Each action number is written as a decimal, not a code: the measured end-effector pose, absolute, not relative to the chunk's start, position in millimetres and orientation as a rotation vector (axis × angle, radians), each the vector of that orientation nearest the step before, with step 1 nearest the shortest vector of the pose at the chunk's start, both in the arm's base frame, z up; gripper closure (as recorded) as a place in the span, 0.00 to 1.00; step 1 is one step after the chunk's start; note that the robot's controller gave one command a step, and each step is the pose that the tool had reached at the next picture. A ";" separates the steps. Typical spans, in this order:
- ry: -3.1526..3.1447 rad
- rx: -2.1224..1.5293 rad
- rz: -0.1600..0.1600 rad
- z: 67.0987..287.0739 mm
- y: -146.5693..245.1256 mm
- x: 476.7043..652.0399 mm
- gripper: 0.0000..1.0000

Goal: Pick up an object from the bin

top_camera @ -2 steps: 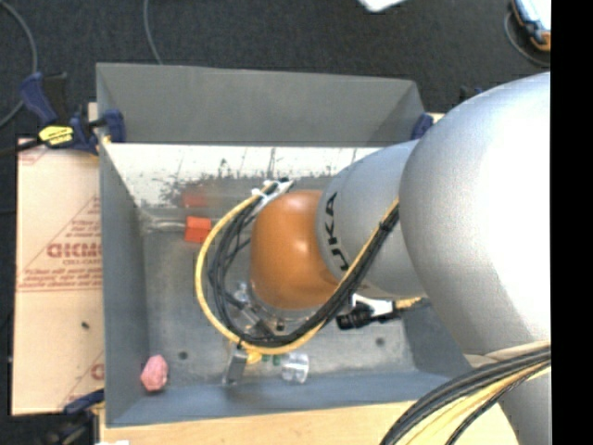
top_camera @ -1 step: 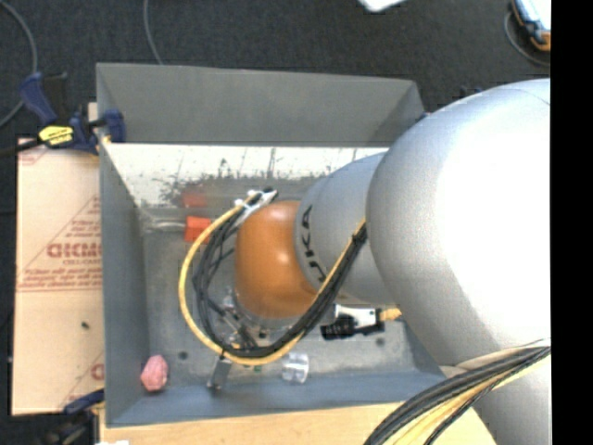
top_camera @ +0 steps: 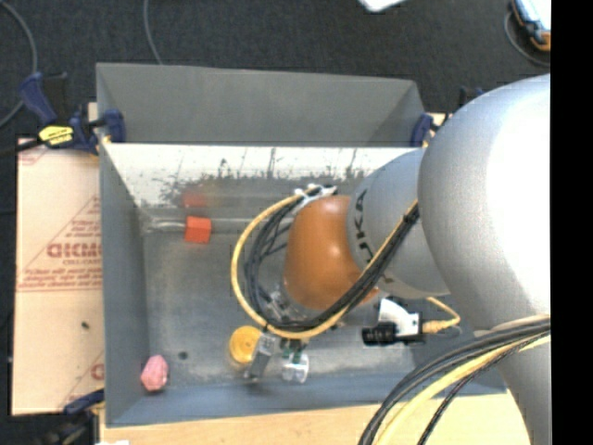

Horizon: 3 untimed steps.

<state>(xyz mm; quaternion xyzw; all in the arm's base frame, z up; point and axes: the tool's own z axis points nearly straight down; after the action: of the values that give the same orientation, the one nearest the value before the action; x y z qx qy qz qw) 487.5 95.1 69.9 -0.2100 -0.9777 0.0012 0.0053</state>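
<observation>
My gripper is low near the bin's front wall, under the orange wrist cover. Its two fingertips stand apart with nothing visible between them. A small yellow round thing lies just left of the left fingertip, touching or nearly touching it. A pink lumpy thing sits in the front left corner, well left of the gripper. An orange-red block rests near the back left of the floor, far from the fingers.
The arm with its cables covers the right half of the bin, hiding the floor there. The front wall is close behind the fingertips. Bare floor lies between the orange-red block and the pink thing.
</observation>
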 end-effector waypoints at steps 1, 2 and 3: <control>-3.065 -0.642 0.007 69.8 54.5 488.3 0.00; -3.096 -0.491 0.000 70.1 103.9 484.8 0.00; -3.035 -0.784 0.005 70.1 109.6 493.1 1.00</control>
<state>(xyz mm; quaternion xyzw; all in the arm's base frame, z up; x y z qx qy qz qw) 493.1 109.6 70.1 -0.2500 -0.9682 0.0017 0.0035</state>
